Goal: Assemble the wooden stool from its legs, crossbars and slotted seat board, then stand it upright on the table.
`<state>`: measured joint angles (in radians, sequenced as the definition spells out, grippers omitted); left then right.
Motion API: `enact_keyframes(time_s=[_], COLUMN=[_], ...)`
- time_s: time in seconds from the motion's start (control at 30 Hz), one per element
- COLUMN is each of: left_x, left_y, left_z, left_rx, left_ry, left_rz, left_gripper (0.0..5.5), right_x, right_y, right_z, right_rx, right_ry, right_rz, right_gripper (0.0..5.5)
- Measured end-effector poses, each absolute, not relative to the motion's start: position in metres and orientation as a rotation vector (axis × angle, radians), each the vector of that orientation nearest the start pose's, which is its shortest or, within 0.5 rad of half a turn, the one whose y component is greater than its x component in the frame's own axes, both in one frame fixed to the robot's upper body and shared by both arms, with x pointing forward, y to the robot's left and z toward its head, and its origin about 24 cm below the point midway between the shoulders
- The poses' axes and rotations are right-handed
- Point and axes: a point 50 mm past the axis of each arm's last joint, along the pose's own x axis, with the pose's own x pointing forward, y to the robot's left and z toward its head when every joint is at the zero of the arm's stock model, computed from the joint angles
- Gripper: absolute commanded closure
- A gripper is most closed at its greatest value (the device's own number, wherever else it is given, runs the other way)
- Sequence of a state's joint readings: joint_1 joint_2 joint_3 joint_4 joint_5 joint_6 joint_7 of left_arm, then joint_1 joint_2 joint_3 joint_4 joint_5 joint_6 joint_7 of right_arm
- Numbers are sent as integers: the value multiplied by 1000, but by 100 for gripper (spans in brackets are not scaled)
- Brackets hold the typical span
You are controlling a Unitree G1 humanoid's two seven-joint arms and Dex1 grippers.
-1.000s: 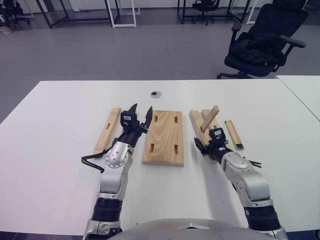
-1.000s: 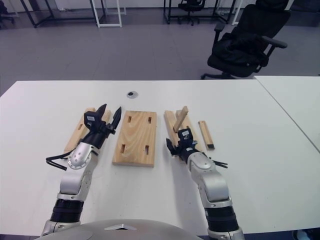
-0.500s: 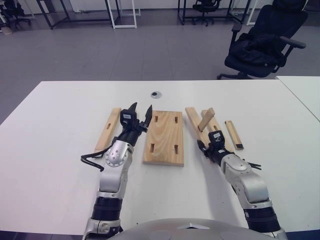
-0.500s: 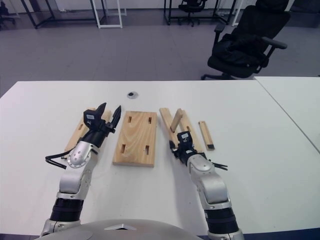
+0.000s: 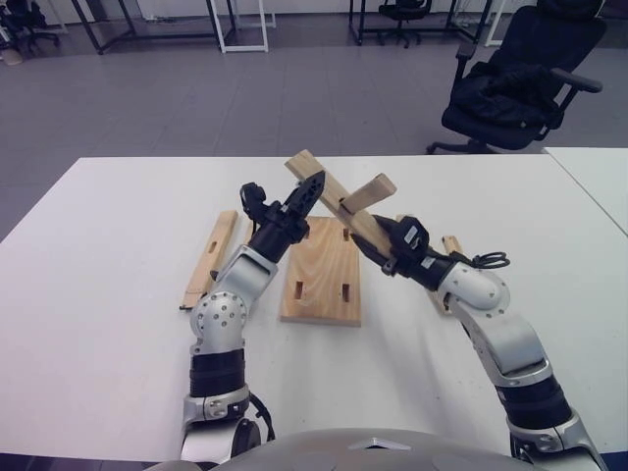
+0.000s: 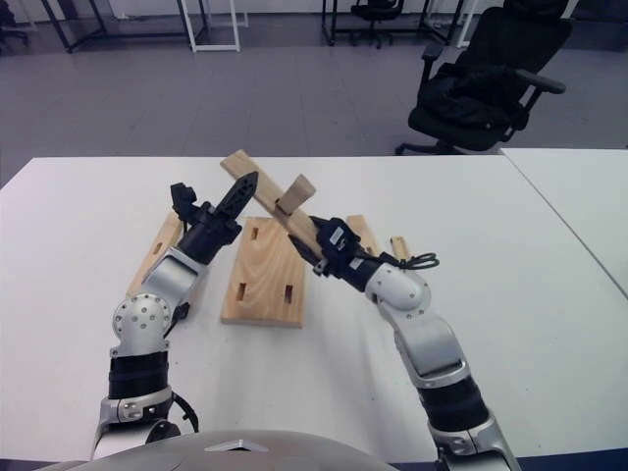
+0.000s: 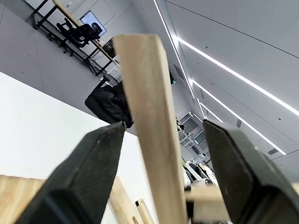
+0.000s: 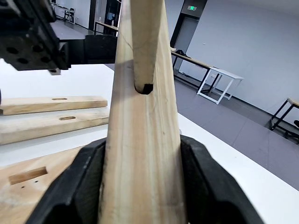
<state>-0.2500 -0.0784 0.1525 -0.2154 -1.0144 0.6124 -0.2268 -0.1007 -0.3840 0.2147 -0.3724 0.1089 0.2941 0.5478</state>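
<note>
Right gripper (image 5: 376, 253) clamps pale leg (image 5: 355, 224), crossbar (image 5: 371, 191) slotted in; left gripper (image 5: 306, 188) spread around tip

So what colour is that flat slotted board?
The flat slotted seat board is pale tan wood; clearest in left eye view.

Black office chair (image 5: 520, 83) is parked on the grey floor (image 5: 324, 93) at far right, with something dark heaped on its seat. A second white table (image 5: 601, 186) just shows at the right edge. Way back, a white desk frame (image 5: 241, 29), black desk frames (image 5: 118, 25) and another chair (image 5: 402, 14). Overhead, long light strips (image 7: 224, 60) run across the ceiling.
</note>
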Motion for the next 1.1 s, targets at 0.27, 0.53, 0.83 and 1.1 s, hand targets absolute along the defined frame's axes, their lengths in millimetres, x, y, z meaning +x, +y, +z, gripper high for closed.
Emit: enact_keyframes(time_s=[0.27, 0.53, 0.83, 1.1], left_x=[270, 261, 218, 190], left_y=[103, 115, 184, 183], left_z=[130, 118, 140, 138], left_rx=[-1017, -991, -844, -627], left_ry=[8, 117, -22, 60], left_rz=[-669, -618, -122, -48], left_gripper=[427, 448, 448, 448], right_x=[236, 231, 203, 189], right_y=[-119, -119, -141, -169], right_z=[106, 105, 74, 46], right_rx=[-318, -316, -244, -183], right_ry=[-70, -66, 22, 66], right_rz=[858, 921, 738, 392], right_gripper=[341, 267, 239, 239])
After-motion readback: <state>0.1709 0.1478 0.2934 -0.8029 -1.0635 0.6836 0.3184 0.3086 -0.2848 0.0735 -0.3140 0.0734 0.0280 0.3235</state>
